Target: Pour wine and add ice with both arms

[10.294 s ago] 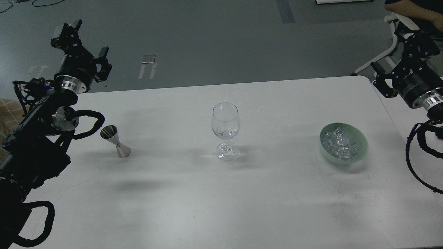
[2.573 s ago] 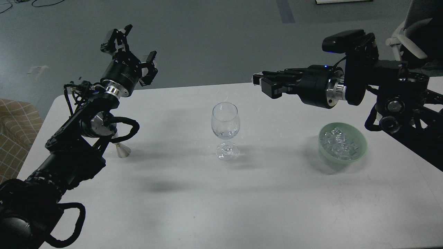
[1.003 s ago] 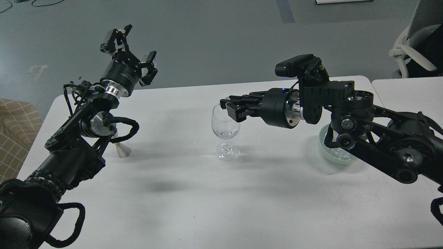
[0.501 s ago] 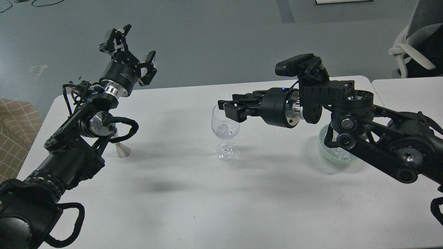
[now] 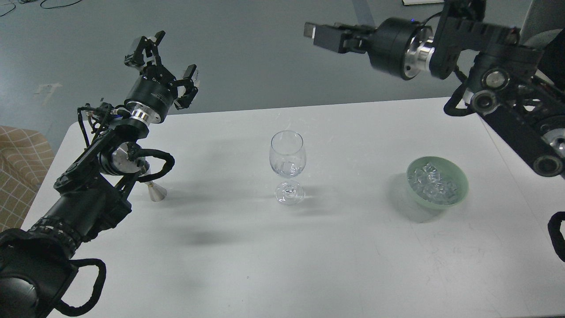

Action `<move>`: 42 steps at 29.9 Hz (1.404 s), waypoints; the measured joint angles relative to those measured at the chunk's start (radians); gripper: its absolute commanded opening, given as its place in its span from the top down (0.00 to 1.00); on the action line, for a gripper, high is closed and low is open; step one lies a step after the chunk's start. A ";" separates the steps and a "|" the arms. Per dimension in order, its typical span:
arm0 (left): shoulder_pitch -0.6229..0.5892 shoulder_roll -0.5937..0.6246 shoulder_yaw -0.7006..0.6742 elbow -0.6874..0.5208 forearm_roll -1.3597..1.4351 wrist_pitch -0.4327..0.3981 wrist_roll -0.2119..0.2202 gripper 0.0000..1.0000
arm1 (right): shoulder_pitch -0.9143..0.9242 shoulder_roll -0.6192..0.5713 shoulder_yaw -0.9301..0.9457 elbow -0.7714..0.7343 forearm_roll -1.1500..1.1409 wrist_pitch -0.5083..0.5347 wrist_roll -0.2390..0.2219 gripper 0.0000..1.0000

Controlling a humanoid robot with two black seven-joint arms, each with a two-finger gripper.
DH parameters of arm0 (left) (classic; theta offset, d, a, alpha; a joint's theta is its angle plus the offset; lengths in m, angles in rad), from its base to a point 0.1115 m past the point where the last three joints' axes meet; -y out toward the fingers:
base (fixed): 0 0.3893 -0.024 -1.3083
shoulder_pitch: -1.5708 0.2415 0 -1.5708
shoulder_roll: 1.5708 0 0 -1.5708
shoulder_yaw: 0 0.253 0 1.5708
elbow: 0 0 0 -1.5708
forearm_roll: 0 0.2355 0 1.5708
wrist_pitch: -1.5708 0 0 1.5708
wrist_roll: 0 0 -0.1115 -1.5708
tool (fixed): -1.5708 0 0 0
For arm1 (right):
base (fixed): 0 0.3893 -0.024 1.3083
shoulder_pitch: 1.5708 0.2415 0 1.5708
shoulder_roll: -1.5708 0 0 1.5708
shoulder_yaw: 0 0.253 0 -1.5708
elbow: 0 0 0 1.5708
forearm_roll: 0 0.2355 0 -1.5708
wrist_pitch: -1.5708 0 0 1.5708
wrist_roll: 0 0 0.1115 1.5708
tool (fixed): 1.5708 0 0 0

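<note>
A clear stemmed wine glass stands upright at the table's middle, with a piece of ice in its bowl. A pale green bowl at the right holds a heap of ice. My right gripper is raised high above the table's far edge, up and right of the glass. Its fingers overlap in this side view and nothing shows between them. My left gripper is open and empty, raised over the far left corner. A steel jigger stands behind my left arm, with only its base showing.
The white table ends at its far edge close behind the glass. A second table adjoins it at the right. A chair stands at the back right. My left forearm lies over the table's left side.
My right gripper was at the glass's rim half a second ago, where a piece of ice fell into the bowl. It has since lifted up and right, uncovering the green bowl. My left arm has hardly moved.
</note>
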 measured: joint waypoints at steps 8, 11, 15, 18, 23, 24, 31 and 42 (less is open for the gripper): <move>0.000 -0.001 0.000 0.002 0.000 0.000 0.000 0.02 | 0.033 0.050 0.229 -0.288 0.069 0.000 0.009 0.00; 0.000 -0.001 0.000 0.004 0.000 0.000 0.000 0.02 | 0.033 0.070 0.251 -0.380 0.146 0.000 0.023 0.00; -0.002 0.002 0.000 0.005 -0.003 -0.001 0.000 0.02 | 0.034 0.079 0.252 -0.482 0.284 -0.003 0.088 0.00; -0.002 0.006 -0.002 0.006 -0.008 -0.004 0.000 0.02 | 0.034 0.087 0.253 -0.572 0.393 -0.011 0.146 0.00; -0.004 0.008 -0.005 0.008 -0.017 -0.025 0.000 0.02 | 0.034 0.116 0.257 -0.704 0.582 -0.037 0.234 0.00; -0.006 0.008 -0.006 0.010 -0.018 -0.031 0.000 0.02 | 0.034 0.124 0.257 -0.729 0.631 -0.042 0.249 0.00; -0.018 -0.003 -0.021 0.018 -0.021 -0.054 0.000 0.02 | 0.033 0.174 0.258 -0.859 0.932 -0.055 0.334 0.00; -0.077 -0.052 -0.071 0.070 -0.141 -0.060 0.001 0.02 | -0.007 0.222 0.260 -0.903 1.177 -0.055 0.380 0.00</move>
